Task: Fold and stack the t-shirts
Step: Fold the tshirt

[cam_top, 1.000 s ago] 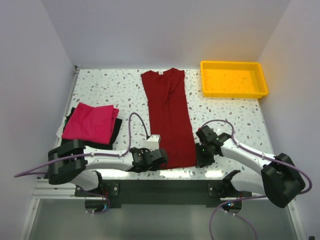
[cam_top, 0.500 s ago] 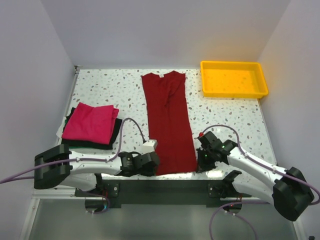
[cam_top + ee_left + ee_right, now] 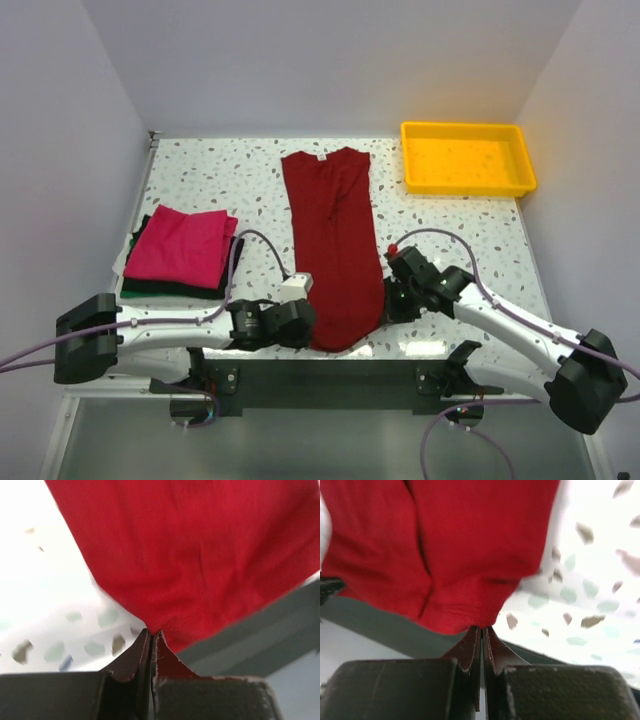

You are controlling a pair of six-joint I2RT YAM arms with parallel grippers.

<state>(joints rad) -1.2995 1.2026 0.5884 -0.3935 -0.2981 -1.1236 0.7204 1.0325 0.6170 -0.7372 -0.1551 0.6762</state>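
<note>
Top view: you see only the edges of the dark shirts (image 3: 231, 262) beneath the pink shirt (image 3: 182, 245), so their number cannot be told. Wrist views: the red shirt (image 3: 200, 555) is cut off by the frame, the table (image 3: 50, 630) is blurred, and the hem vanishes between the tips of the left gripper (image 3: 151, 632) and right gripper (image 3: 482, 629).

I work in a lab test cell. Plain white walls (image 3: 330, 60) box in a speckled table (image 3: 230, 180) on a metal frame (image 3: 100, 380).
</note>
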